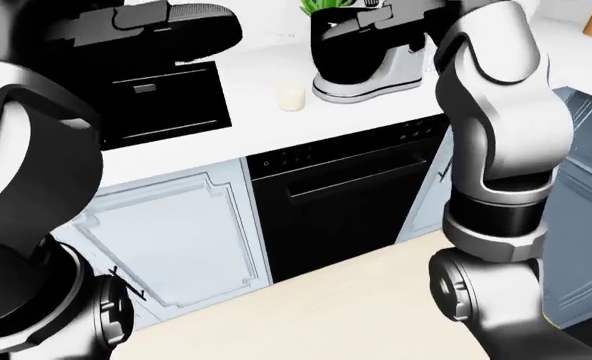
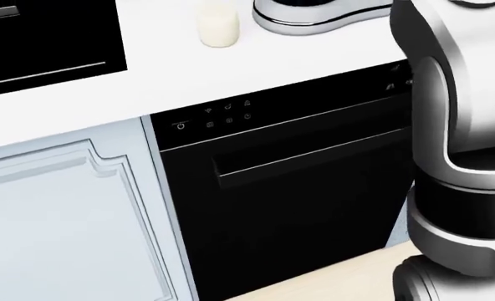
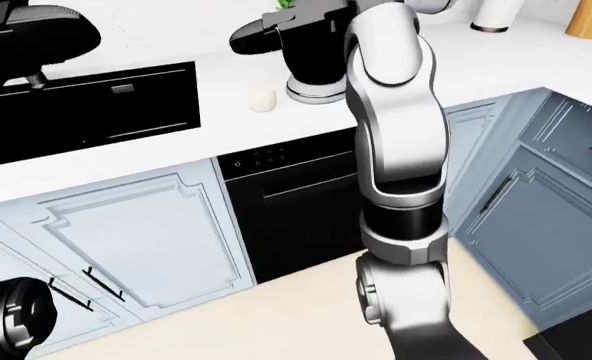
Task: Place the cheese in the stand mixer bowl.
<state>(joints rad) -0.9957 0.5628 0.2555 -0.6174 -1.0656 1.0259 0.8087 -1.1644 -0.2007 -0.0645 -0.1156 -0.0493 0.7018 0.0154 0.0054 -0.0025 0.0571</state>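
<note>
Cheese [image 2: 218, 25] pale smooth cylinder, white counter [image 2: 147, 69]

Bare white countertop [image 1: 246, 127] lies open between the black inset cooktop [image 1: 161, 101] and the silver-based stand mixer [image 1: 366, 71], save one small cream cylinder [image 1: 292, 97]. The raised grey right arm [image 1: 496, 127] crowds the mixer's right side.

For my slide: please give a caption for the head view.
Dishwasher under a white counter, cheese beside the mixer base.

My right arm [image 3: 396, 142] rises straight up, its hand [image 3: 266, 34] bent leftward at the top; my left hand [image 1: 161, 30] is raised too, its fingers unclear.
</note>
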